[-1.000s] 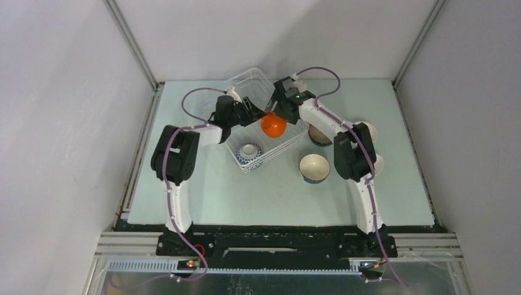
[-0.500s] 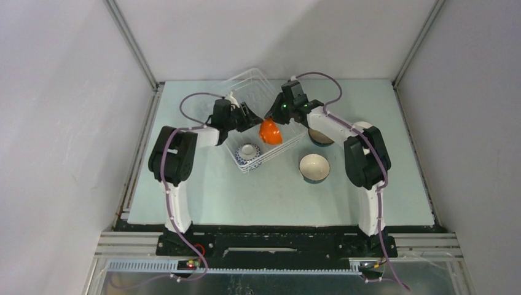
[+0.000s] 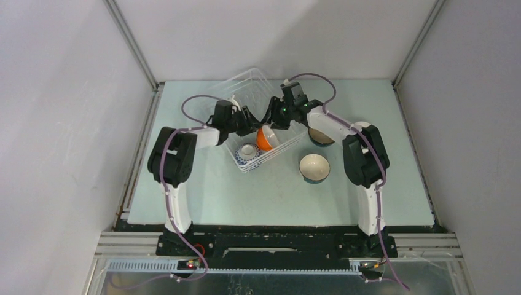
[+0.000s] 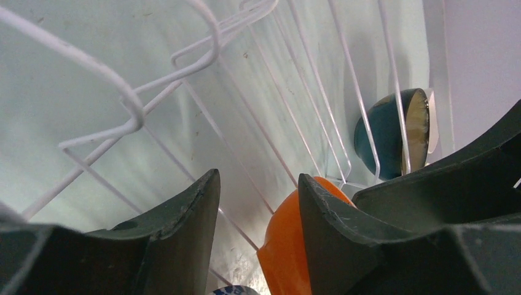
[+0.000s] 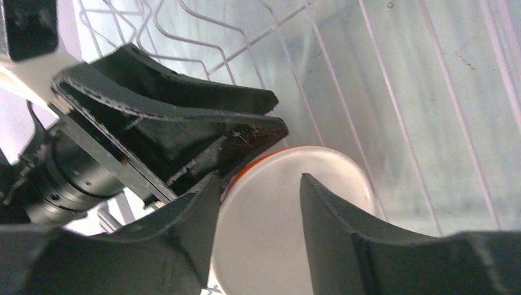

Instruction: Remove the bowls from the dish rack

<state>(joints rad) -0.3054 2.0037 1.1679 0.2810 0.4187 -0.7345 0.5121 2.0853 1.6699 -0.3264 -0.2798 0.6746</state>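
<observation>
The white wire dish rack (image 3: 246, 83) stands at the back centre. An orange bowl (image 3: 265, 137) with a pale inside lies tilted in it, and a blue-and-white bowl (image 3: 249, 152) sits at its near end. My left gripper (image 3: 253, 121) is open; in the left wrist view (image 4: 258, 178) the orange bowl (image 4: 284, 243) sits against its right finger. My right gripper (image 3: 274, 121) is open over the bowl's mouth. In the right wrist view (image 5: 259, 178) one finger (image 5: 329, 215) is inside the orange bowl (image 5: 264, 233) and the other is by its rim.
A cream-inside bowl (image 3: 314, 167) stands on the table right of the rack. A dark bowl (image 3: 319, 136) lies behind it and also shows in the left wrist view (image 4: 387, 132). Another bowl is partly hidden by the right arm (image 3: 364, 153). The rack's tines (image 4: 135, 104) surround both grippers.
The orange bowl shifted a little in the rack. The bowl tipped from dome-up to showing its pale inside. The left gripper closed in on it.
</observation>
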